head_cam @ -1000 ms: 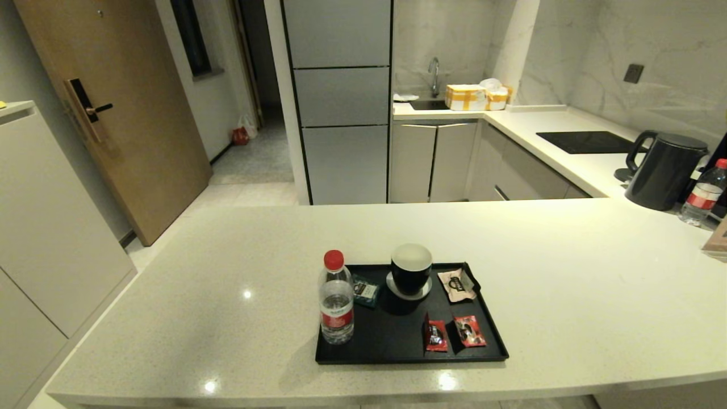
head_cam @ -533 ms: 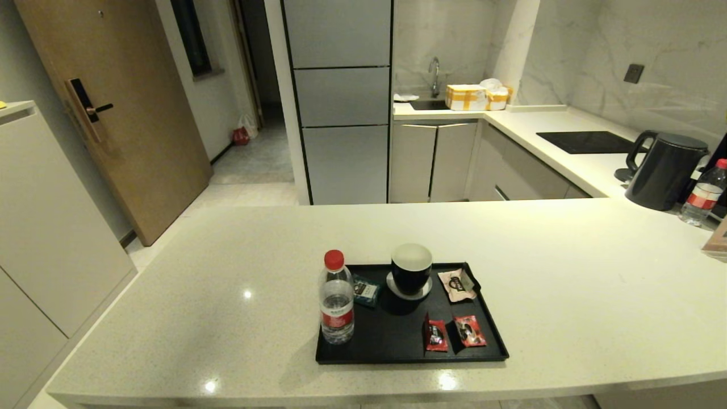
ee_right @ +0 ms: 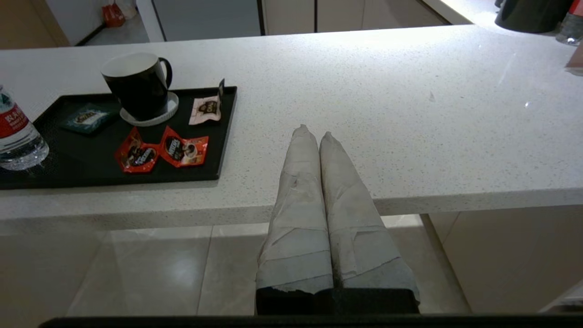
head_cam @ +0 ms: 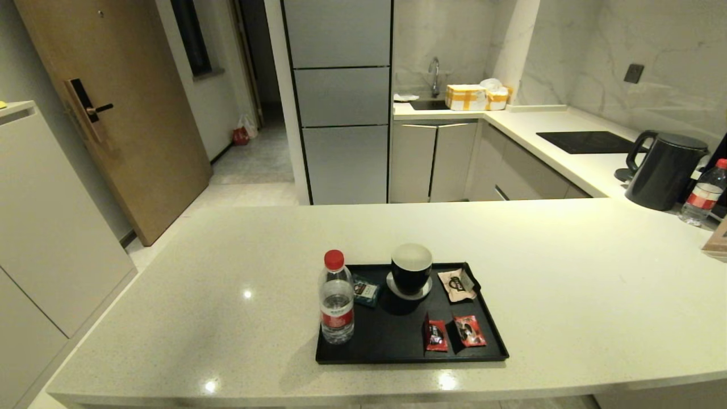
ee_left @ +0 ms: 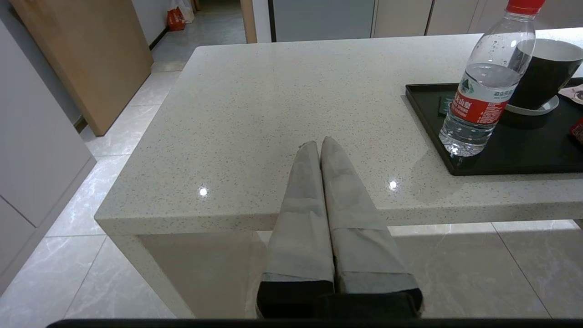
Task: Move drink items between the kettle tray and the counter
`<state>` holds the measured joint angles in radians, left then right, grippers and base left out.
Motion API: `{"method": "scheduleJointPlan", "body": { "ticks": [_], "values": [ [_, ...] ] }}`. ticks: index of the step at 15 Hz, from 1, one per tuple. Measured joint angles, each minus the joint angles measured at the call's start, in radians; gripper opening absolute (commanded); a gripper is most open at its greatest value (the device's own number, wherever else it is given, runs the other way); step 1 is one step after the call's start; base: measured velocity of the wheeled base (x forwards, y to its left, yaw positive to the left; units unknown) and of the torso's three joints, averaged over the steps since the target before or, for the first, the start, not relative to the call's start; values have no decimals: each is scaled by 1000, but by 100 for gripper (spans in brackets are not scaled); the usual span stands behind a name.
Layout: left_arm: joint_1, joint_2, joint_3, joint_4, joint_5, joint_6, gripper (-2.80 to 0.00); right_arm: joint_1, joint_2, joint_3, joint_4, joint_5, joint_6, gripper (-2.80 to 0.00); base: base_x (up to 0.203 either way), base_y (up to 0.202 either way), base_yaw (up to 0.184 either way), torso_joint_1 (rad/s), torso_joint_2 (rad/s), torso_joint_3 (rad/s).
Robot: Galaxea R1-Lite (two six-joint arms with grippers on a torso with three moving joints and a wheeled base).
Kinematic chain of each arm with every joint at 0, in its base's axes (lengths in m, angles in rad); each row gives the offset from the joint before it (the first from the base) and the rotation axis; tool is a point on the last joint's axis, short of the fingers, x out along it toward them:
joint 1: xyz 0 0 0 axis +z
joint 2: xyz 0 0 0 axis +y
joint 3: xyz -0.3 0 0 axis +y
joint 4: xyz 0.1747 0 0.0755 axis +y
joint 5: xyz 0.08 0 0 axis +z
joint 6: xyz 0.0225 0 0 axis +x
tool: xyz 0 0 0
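The clear water bottle with red cap and red label stands upright at the left end of the black tray on the speckled counter. The pale beige sachet lies at the tray's far right corner. Neither arm shows in the head view. In the left wrist view my left gripper is shut and empty, held near the counter's front edge, left of the bottle. In the right wrist view my right gripper is shut and empty, right of the tray and sachet.
A black cup on a saucer, a dark green sachet and two red sachets share the tray. A black kettle and a second bottle stand at the far right. A black hob lies beyond.
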<state>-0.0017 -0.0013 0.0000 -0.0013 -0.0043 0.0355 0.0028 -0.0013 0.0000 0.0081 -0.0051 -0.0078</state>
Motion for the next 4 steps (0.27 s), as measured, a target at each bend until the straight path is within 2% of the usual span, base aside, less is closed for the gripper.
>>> {"method": "scheduleJointPlan", "body": {
  "ticks": [4],
  "values": [
    [0, 0, 0, 0, 0, 0, -280, 0, 0, 0, 0, -1, 8, -280, 0, 0, 0, 0, 0, 0]
  ]
}}
